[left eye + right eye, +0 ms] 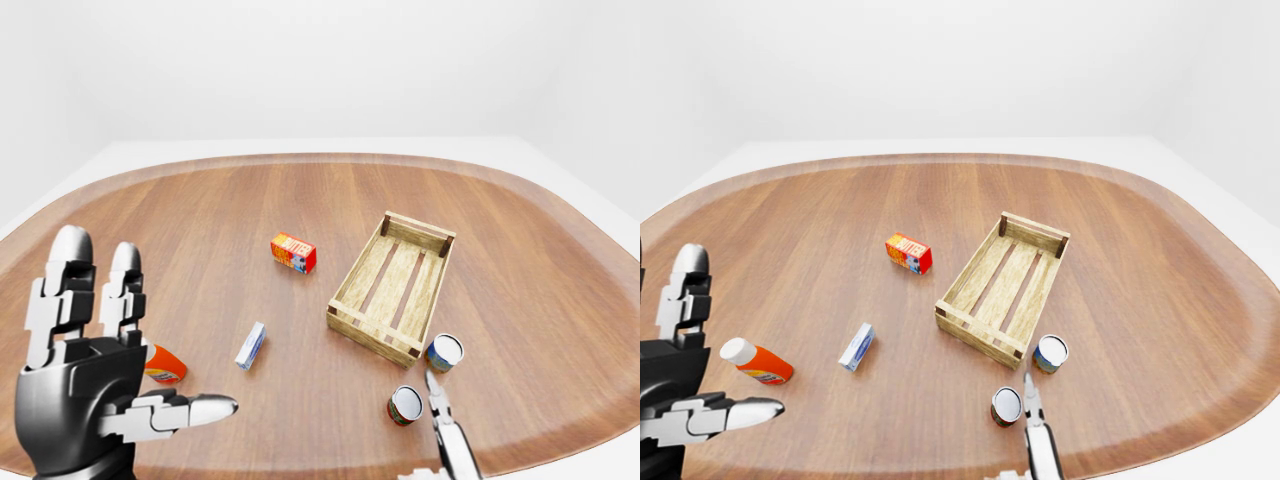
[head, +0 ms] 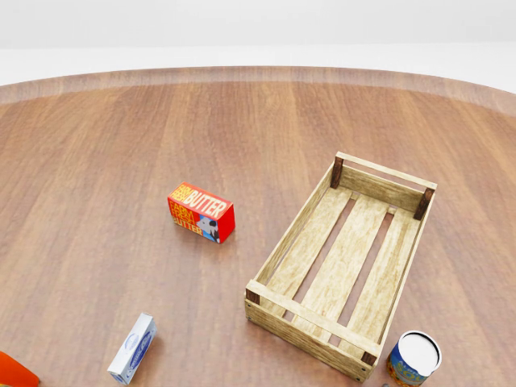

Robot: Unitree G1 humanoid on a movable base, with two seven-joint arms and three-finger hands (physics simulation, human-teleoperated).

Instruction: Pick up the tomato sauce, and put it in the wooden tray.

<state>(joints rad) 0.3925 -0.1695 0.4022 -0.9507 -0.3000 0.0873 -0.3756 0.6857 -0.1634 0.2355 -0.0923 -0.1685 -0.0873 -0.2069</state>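
The left robot hand [image 1: 95, 390] hovers with fingers spread apart. The right robot hand [image 1: 1038, 445] shows only partly; its state is unclear. The tomato sauce can [image 1: 1006, 405] stands near the wooden tray [image 2: 343, 262] on the bench [image 2: 121, 145].

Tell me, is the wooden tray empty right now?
Empty. In the head view the wooden tray shows only bare slats with the table visible through the gaps; the butter box and cans lie outside it.

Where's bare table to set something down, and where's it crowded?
Free: the wide stretch of table above the butter box, and right of the wooden tray; the tray itself is empty. Crowded: the bottom edge, where two cans, right hand, blue carton and orange bottle sit.
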